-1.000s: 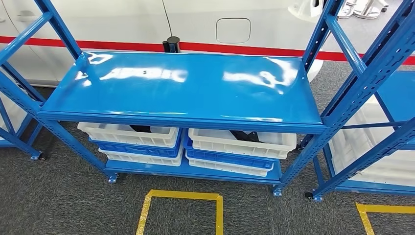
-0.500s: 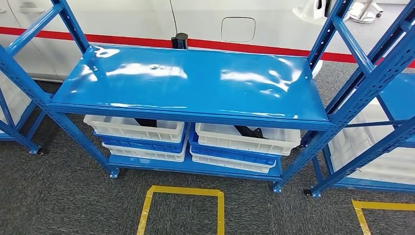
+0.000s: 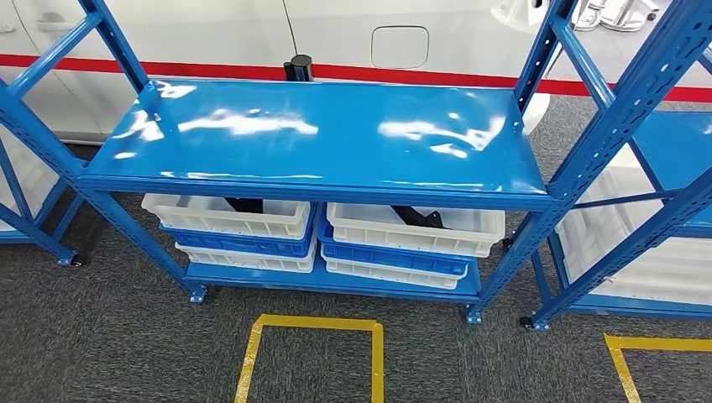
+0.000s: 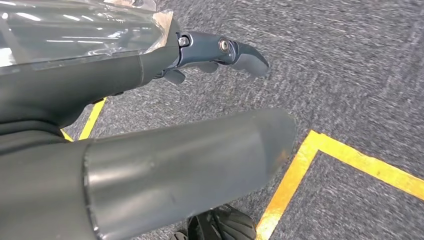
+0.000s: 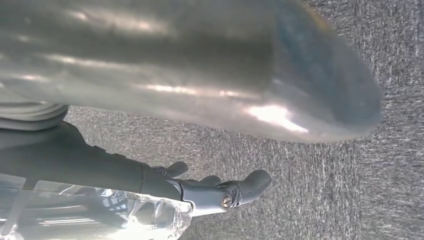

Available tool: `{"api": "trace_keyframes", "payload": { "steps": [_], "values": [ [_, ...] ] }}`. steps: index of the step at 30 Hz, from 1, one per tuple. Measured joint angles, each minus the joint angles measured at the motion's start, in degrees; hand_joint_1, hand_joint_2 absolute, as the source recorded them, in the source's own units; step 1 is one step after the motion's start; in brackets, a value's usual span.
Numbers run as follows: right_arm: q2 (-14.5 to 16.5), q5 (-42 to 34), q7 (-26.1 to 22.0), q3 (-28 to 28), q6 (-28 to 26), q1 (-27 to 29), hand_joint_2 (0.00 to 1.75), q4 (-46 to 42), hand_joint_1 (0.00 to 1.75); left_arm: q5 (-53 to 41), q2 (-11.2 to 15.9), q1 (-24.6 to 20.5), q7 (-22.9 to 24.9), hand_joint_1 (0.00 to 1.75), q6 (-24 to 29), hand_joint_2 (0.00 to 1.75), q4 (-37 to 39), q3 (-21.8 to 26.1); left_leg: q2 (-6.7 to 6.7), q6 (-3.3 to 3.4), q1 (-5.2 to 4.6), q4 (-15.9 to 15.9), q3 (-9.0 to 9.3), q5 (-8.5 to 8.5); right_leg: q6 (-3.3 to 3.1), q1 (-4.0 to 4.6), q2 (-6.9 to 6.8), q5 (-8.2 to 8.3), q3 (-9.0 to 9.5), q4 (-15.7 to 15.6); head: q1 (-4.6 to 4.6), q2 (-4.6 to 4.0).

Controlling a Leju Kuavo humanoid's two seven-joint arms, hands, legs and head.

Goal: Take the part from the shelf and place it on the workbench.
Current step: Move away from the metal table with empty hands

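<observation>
Head view: a blue steel shelf (image 3: 319, 138) stands on grey carpet (image 3: 109, 336) before a white car with a red stripe (image 3: 210, 67). On its low tier sit two stacks of white and blue crates (image 3: 227, 231), left and right; a dark part (image 3: 417, 217) lies in the right top crate. Yellow floor tape (image 3: 311, 323) lies near. The left hand (image 4: 150, 125) and the right hand (image 5: 200, 100) hang over carpet, fingers apart, holding nothing.

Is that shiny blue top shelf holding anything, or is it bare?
Bare. The top shelf shows only glare; the dark parts lie in the white bins on the level below.
</observation>
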Motion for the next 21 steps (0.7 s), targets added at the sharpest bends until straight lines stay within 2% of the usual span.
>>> {"api": "trace_keyframes", "payload": {
  "steps": [2, 3, 4, 5, 7, 8, 9, 11, 12, 13, 14, 15, 17, 18, 19, 21],
  "values": [
    [0.03, -0.01, 0.0, 0.0, -0.01, -0.01, 0.0, -0.01, 0.0, 0.01, 0.05, -0.06, -0.02, 0.0, 0.0, 0.0, 0.0, 0.0, -0.22, 0.0, 0.28, -7.76, 4.54, 3.29, 0.27, 0.07, 0.06, 0.12, -0.08, 0.22, -0.06, 0.0],
    [0.03, 0.0, 0.0, 0.0, -0.01, -0.06, 0.0, -0.02, 0.0, 0.01, 0.07, -0.12, -0.04, 0.0, 0.0, 0.0, 0.0, -0.01, -0.4, 0.1, 0.28, -10.91, 6.18, 4.26, 0.5, 0.25, 0.08, 0.18, -0.2, 0.37, -0.07, 0.0],
    [0.03, 0.01, 0.0, 0.0, -0.02, -0.13, 0.0, -0.02, 0.0, 0.02, 0.07, -0.15, -0.07, 0.0, 0.0, 0.0, 0.0, -0.01, -0.57, 0.27, 0.18, -12.6, 6.91, 4.61, 0.83, 0.4, 0.09, 0.32, -0.4, 0.47, -0.04, 0.0],
    [0.02, 0.01, 0.0, 0.0, -0.03, -0.19, 0.0, -0.02, 0.0, 0.05, 0.06, -0.17, -0.08, 0.0, 0.0, 0.0, 0.0, -0.01, -0.68, 0.54, -0.05, -13.05, 6.88, 4.56, 1.21, 0.5, 0.09, 0.51, -0.62, 0.51, -0.01, 0.0],
    [0.01, 0.01, 0.0, 0.0, -0.03, -0.22, 0.0, -0.02, 0.0, 0.14, 0.02, -0.12, -0.09, 0.0, 0.02, 0.0, 0.0, 0.0, -0.53, 1.56, -0.34, -13.19, 6.36, 5.13, 2.0, 0.38, 0.09, 0.76, -1.14, 0.64, 0.06, 0.0],
    [0.0, 0.02, 0.0, 0.0, -0.03, -0.2, 0.0, -0.01, 0.0, 0.17, -0.01, -0.13, -0.09, 0.0, 0.04, 0.0, 0.0, 0.0, -0.41, 2.15, -0.39, -13.33, 6.11, 5.49, 2.14, 0.34, 0.09, 0.22, -1.7, 1.39, 0.09, 0.0],
    [0.02, 0.04, 0.0, 0.01, -0.03, -0.2, 0.0, -0.01, 0.0, 0.19, -0.03, -0.16, -0.09, 0.0, 0.07, 0.0, -0.01, 0.0, -0.27, 2.76, -0.37, -13.49, 5.8, 5.9, 2.06, 0.3, 0.09, -0.96, -2.65, 3.16, 0.19, 0.0],
    [0.05, 0.11, 0.0, 0.02, -0.03, -0.22, 0.0, 0.0, 0.0, 0.24, -0.02, -0.19, -0.08, 0.0, 0.12, 0.0, -0.01, 0.0, -0.03, 3.53, -0.5, -13.55, 4.92, 6.58, 1.46, 0.29, 0.08, -4.91, -5.71, 10.11, 0.38, 0.0],
    [0.05, 0.15, 0.0, 0.02, -0.03, -0.22, 0.0, 0.0, 0.0, 0.27, -0.01, -0.19, -0.08, 0.0, 0.14, 0.0, -0.01, 0.0, 0.07, 3.7, -0.62, -13.52, 4.44, 6.88, 1.28, 0.3, 0.08, -6.7, -7.18, 13.98, 0.43, 0.0],
    [0.02, 0.16, 0.0, 0.02, -0.03, -0.19, 0.0, 0.0, 0.0, 0.3, -0.03, -0.19, -0.07, 0.0, 0.15, 0.0, -0.01, 0.0, 0.15, 3.73, -0.74, -13.5, 3.99, 7.18, 1.33, 0.33, 0.08, -7.81, -7.98, 16.65, 0.42, 0.0],
    [-0.01, 0.17, 0.0, 0.03, -0.02, -0.15, 0.0, 0.0, 0.0, 0.32, -0.05, -0.18, -0.06, 0.0, 0.15, 0.0, 0.0, 0.0, 0.19, 3.69, -0.82, -13.47, 3.61, 7.48, 1.57, 0.34, 0.08, -8.02, -7.67, 17.19, 0.44, 0.0],
    [-0.04, 0.17, 0.0, 0.03, -0.01, -0.13, 0.0, 0.0, 0.0, 0.32, -0.09, -0.18, -0.05, 0.0, 0.15, 0.0, 0.0, 0.0, 0.2, 3.6, -0.86, -13.46, 3.32, 7.76, 1.93, 0.35, 0.07, -7.32, -6.01, 15.06, 0.43, 0.0],
    [-0.08, 0.22, 0.0, 0.07, 0.01, -0.2, 0.0, -0.01, 0.0, 0.33, -0.17, -0.19, -0.04, 0.0, 0.15, 0.0, 0.0, 0.0, 0.21, 3.25, -0.96, -13.4, 2.98, 8.24, 2.4, 0.44, 0.05, -5.0, -0.46, 6.41, 0.52, 0.0],
    [-0.08, 0.26, 0.0, 0.09, 0.01, -0.31, 0.0, -0.01, 0.0, 0.33, -0.2, -0.19, -0.04, 0.0, 0.15, 0.0, 0.0, 0.0, 0.23, 3.02, -1.08, -13.32, 2.86, 8.42, 2.32, 0.57, 0.05, -4.03, 1.78, 2.54, 0.53, 0.0],
    [-0.08, 0.3, 0.0, 0.12, 0.01, -0.39, 0.0, -0.02, 0.0, 0.33, -0.21, -0.2, -0.04, 0.0, 0.15, 0.0, 0.0, 0.0, 0.26, 2.73, -1.2, -13.25, 2.77, 8.6, 2.07, 0.71, 0.06, -3.46, 3.03, 0.21, 0.5, 0.0],
    [-0.08, 0.32, 0.0, 0.22, 0.01, -0.39, 0.0, -0.01, 0.0, 0.33, -0.22, -0.2, -0.04, 0.0, 0.14, 0.0, 0.0, 0.0, 0.32, 2.08, -1.25, -13.18, 2.63, 9.02, 1.38, 0.98, 0.08, -2.93, 3.25, -0.75, 0.36, 0.0]
  ]
}}
